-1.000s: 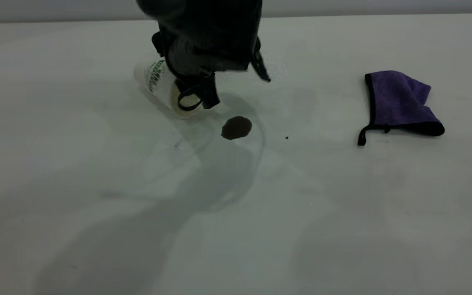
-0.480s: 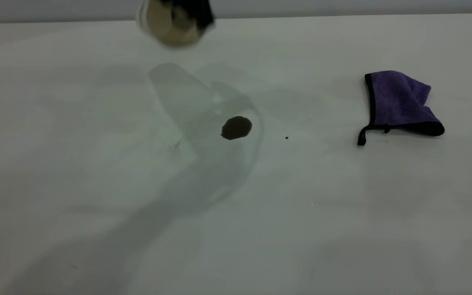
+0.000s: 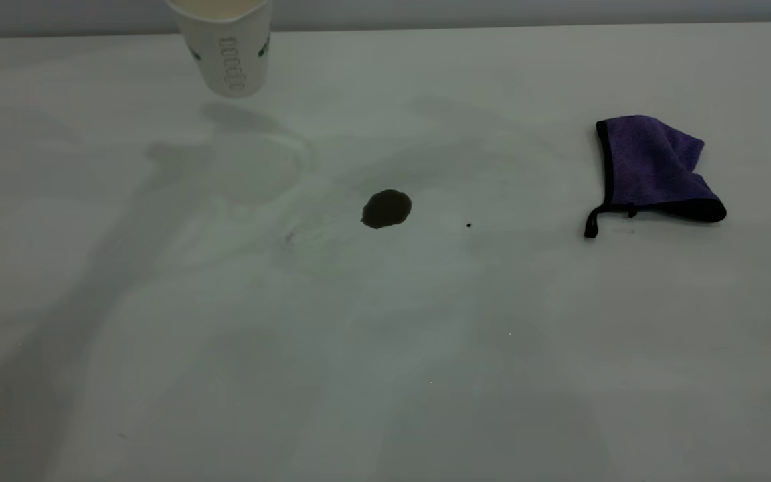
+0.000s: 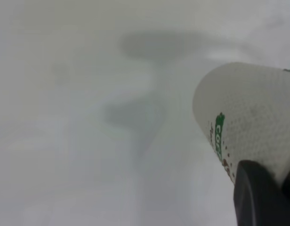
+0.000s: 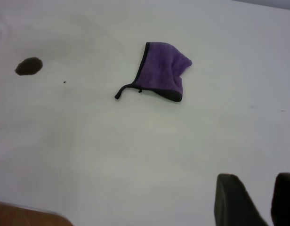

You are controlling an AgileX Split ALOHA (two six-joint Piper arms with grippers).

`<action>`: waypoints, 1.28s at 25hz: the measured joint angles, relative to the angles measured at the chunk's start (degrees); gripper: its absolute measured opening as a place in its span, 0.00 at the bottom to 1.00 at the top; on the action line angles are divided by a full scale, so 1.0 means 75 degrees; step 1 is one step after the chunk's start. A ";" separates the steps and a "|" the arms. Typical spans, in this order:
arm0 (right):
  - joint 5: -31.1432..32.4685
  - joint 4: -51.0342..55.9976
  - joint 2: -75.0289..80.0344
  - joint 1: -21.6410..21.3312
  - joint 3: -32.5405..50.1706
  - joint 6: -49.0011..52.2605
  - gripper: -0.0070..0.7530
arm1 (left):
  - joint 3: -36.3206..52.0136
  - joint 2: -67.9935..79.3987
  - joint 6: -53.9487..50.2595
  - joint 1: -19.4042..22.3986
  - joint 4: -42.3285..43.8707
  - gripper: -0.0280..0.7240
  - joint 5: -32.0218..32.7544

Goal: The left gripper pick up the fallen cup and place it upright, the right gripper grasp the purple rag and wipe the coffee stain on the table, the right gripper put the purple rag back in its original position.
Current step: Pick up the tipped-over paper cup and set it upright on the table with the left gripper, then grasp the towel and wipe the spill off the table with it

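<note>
The white paper cup (image 3: 231, 57) with green print is upright, mouth up, at the far left of the table (image 3: 385, 348), cut by the picture's upper edge, with its shadow a little below it. The left gripper does not show in the exterior view. In the left wrist view my left gripper (image 4: 276, 181) is shut on the cup (image 4: 248, 113), one dark finger (image 4: 260, 197) against its wall. The coffee stain (image 3: 386, 208) lies mid-table. The purple rag (image 3: 653, 167) lies crumpled at the right. My right gripper (image 5: 260, 200) is open, well short of the rag (image 5: 163, 70).
A tiny black speck (image 3: 468, 225) lies right of the stain. The right wrist view also shows the stain (image 5: 28, 66) and a brown edge (image 5: 22, 215) at the table's corner. The table's back edge runs just behind the cup.
The left gripper lifted the lying cup off the table beside the stain, turned it mouth up and carried it left and back. The gripper body has left the exterior view.
</note>
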 joint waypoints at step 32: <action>0.0000 0.0000 0.0000 0.0000 0.0000 0.0000 0.32 | -0.1481 0.0269 0.1385 0.0915 -0.1460 0.96 0.2105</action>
